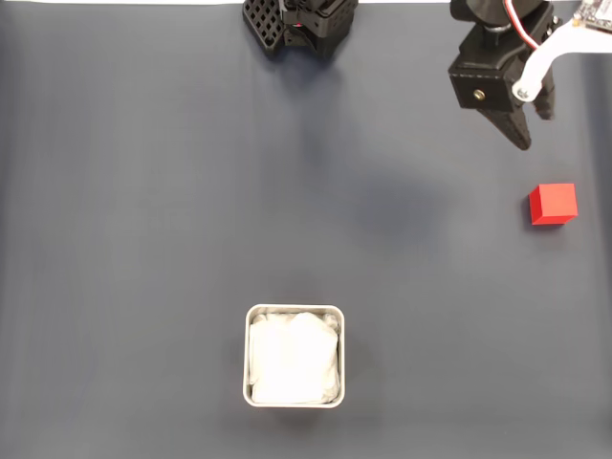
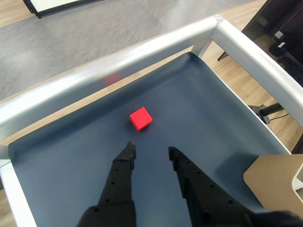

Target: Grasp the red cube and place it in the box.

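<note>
In the fixed view the red cube sits on the dark surface at the right edge, well apart from the box at bottom centre. The end effector hangs above and left of the cube, empty. In the wrist view its fingers stand apart, the cube just beyond their tips.
</note>
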`<act>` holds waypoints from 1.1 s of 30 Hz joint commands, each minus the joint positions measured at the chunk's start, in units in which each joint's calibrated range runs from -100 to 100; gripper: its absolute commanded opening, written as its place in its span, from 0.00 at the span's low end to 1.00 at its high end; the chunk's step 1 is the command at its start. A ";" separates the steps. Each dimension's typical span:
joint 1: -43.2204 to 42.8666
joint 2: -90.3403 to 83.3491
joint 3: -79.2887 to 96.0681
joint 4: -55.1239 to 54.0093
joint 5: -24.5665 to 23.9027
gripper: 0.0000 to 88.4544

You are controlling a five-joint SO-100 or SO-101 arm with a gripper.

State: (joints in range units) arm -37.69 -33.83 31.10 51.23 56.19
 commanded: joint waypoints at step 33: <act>0.26 17.01 -2.54 -12.30 -0.63 0.38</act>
State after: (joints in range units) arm -37.69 -17.06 31.10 40.33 55.16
